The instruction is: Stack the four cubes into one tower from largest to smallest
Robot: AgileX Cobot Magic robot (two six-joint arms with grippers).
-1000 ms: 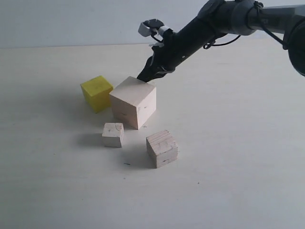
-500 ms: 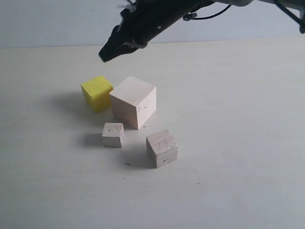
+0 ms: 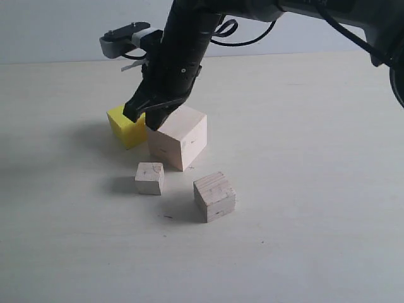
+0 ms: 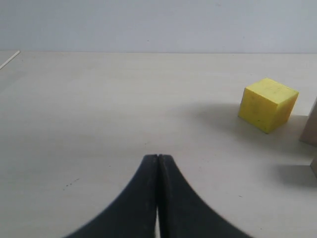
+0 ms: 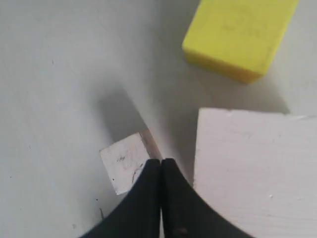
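All four cubes stand apart on the table. The largest pale wood cube (image 3: 178, 135) (image 5: 252, 168) is in the middle, with the yellow cube (image 3: 126, 124) (image 5: 237, 34) (image 4: 267, 104) close on its left. The smallest wood cube (image 3: 150, 178) (image 5: 124, 166) and the medium wood cube (image 3: 214, 196) sit nearer the front. My right gripper (image 3: 144, 117) (image 5: 161, 161) is shut and empty, hovering over the gap between the yellow and the largest cube. My left gripper (image 4: 158, 157) is shut on nothing, well above bare table to the left of the yellow cube.
The pale tabletop (image 3: 303, 189) stretches to a light wall at the back. The dark right arm (image 3: 189, 38) reaches in from the upper right, across the middle. A sliver of the largest cube's side (image 4: 311, 126) shows in the left wrist view.
The right arm lifted from behind the largest cube, swung left and up, and is now over the gap between the yellow and largest cubes. No cube moved.
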